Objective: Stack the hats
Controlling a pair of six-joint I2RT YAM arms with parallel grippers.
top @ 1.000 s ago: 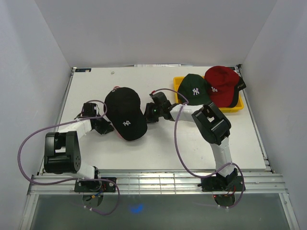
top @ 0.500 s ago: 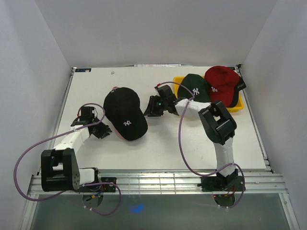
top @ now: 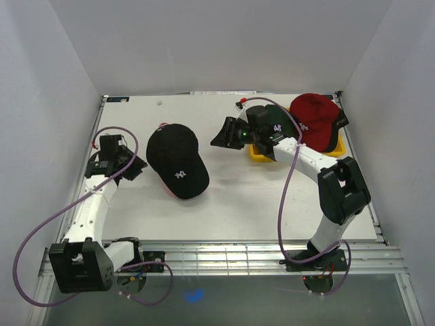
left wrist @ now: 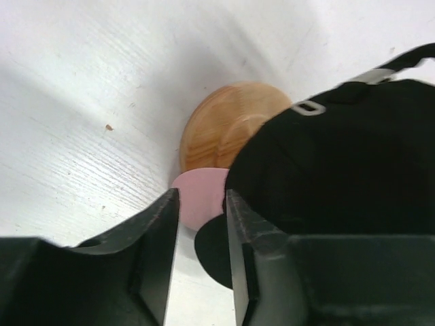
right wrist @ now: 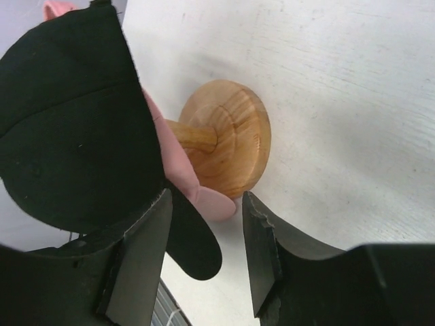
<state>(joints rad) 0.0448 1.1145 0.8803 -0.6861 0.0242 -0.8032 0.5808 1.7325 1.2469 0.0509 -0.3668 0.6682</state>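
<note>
at the left of the top view the left gripper (top: pixel 134 168) sits just beside the stack, touching nothing; its jaws stand a little apart with nothing between them. in the middle, the black cap (top: pixel 177 155) covers a pink cap (right wrist: pixel 180 170) on the wooden stand (left wrist: pixel 224 129), so two hats look stacked. right of it the right gripper (top: pixel 219 138) hangs with jaws spread and empty, between the stack and the tray.

the step in hand seems to be fetching the next hat. it probably goes best if the right arm, being nearer, pinches a brim rather than the soft crown, then lowers the cap with its brim lined up over the black one.

at the upper right, the yellow tray (top: pixel 260 155) holds a dark green cap (top: pixel 284 122) and a red cap (top: pixel 314 115), touching each other.
</note>
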